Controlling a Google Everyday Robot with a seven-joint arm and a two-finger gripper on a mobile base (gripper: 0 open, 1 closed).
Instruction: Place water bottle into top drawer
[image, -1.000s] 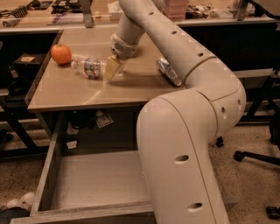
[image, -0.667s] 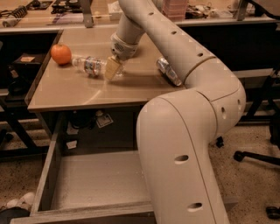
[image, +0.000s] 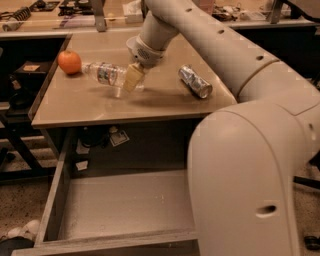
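Observation:
The water bottle lies on its side on the tan table top, its cap end pointing left toward an orange. My gripper reaches down from the arm onto the bottle's clear base end. A cream finger crosses the front of the bottle and the jaws are closed around it. The bottle rests on or just above the table. The top drawer stands pulled out below the table's front edge, and its plain grey bottom shows with nothing in it.
An orange sits just left of the bottle's cap. A silver can lies on its side at the table's right. My arm's large white body covers the drawer's right part. Cluttered benches stand behind the table.

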